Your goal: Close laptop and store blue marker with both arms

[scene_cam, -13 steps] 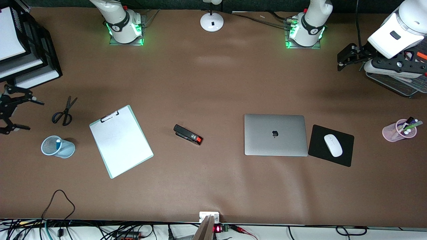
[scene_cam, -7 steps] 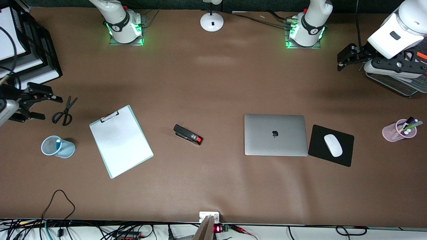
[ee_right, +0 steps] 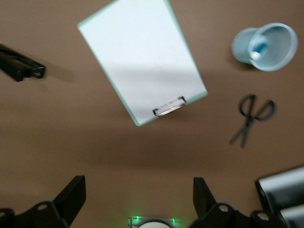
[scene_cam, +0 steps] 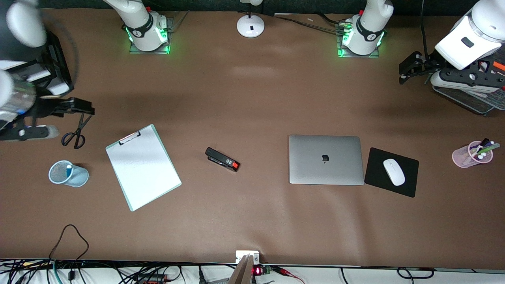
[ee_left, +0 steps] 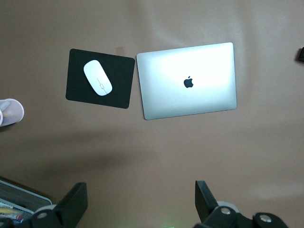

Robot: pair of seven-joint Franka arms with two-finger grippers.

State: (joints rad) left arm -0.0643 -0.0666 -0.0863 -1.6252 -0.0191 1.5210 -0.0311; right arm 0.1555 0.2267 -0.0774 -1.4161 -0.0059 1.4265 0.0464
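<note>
The silver-grey laptop [scene_cam: 325,159] lies closed on the table with its apple logo up; it also shows in the left wrist view [ee_left: 187,80]. The blue marker [scene_cam: 69,167] stands in a light-blue mesh cup [scene_cam: 75,178] toward the right arm's end, its white end up; both show in the right wrist view, marker [ee_right: 259,49] and cup [ee_right: 280,52]. My right gripper [scene_cam: 74,119] is open and empty, up in the air over the scissors [scene_cam: 75,134]. My left gripper [scene_cam: 403,73] is open and empty, waiting over the table beside a mesh tray.
A clipboard [scene_cam: 142,167] and a black stapler [scene_cam: 222,159] lie mid-table. A black mouse pad [scene_cam: 408,181] with a white mouse [scene_cam: 393,172] lies beside the laptop. A pink cup of pens [scene_cam: 471,154], a mesh tray [scene_cam: 469,98] and black paper trays [scene_cam: 59,63] stand at the table's ends.
My right arm has swung in from the table's end, and its gripper has moved over the scissors. The left arm has not moved. Laptop and marker are unchanged.
</note>
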